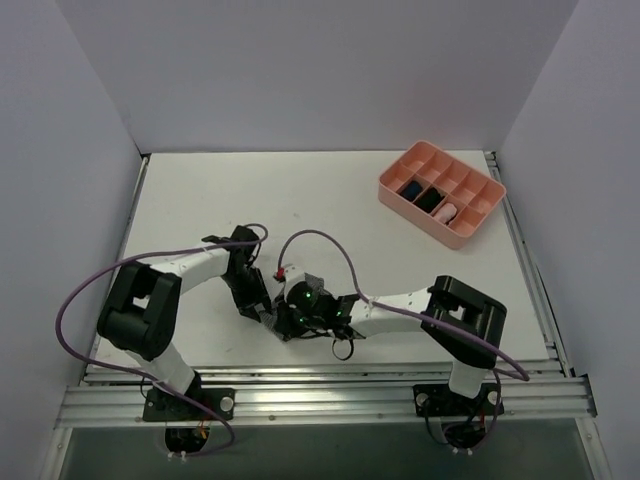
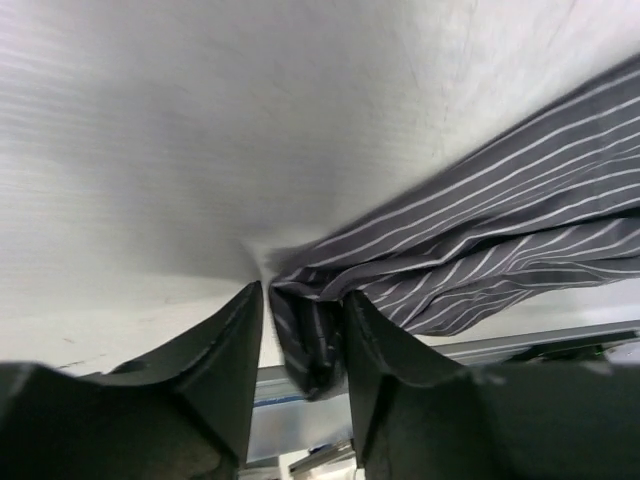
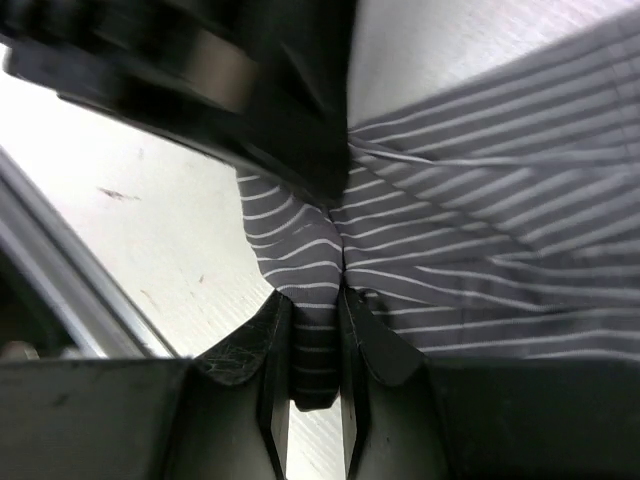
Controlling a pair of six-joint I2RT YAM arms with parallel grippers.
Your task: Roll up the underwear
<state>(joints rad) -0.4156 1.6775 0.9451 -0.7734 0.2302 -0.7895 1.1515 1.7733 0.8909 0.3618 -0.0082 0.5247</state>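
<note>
Near the table (image 1: 300, 190) edge my right gripper (image 3: 314, 310) pinches the underwear (image 3: 480, 200) (left gripper (image 2: 303, 300): grip unclear); an uneven tug could bunch it more.

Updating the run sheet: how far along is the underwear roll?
Done: no roll visible; the underwear lies bunched on the table. In hand: right end effector pinches a fold, left end effector has cloth between its fingers. Left: the whole roll.
</note>
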